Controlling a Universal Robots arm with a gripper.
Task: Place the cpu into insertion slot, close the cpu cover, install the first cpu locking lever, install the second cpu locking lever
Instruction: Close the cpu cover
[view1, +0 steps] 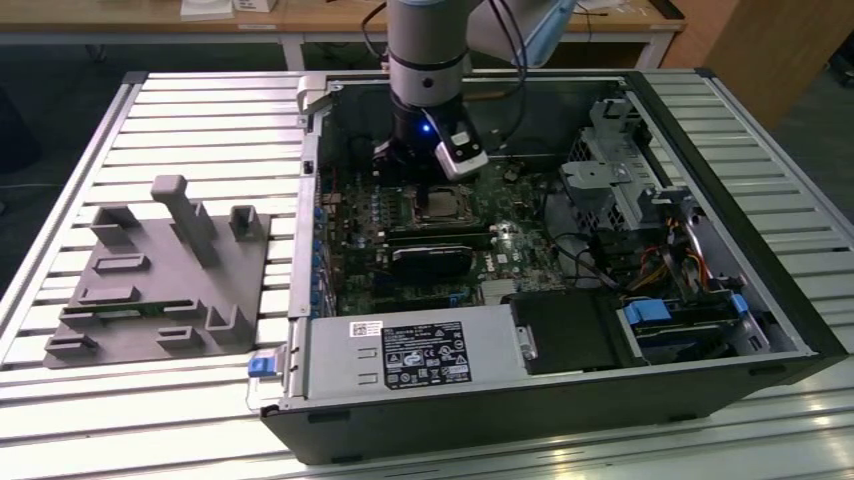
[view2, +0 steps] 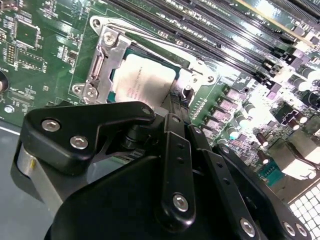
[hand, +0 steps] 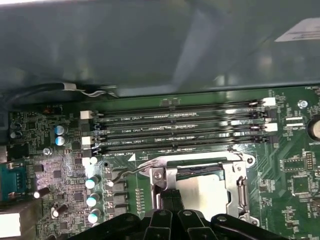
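Fig.: black claw at silvery sq.-frame metal cpu cover.
You see pale sq. metal-faced cpu seated beneath it; claw fingers narrow, pressed together.

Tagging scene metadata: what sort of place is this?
Probably a robotics lab or workshop test cell: a robot arm works inside an open computer case lying on a slatted aluminium table, a grey fixture plate beside it, wooden workbenches behind.
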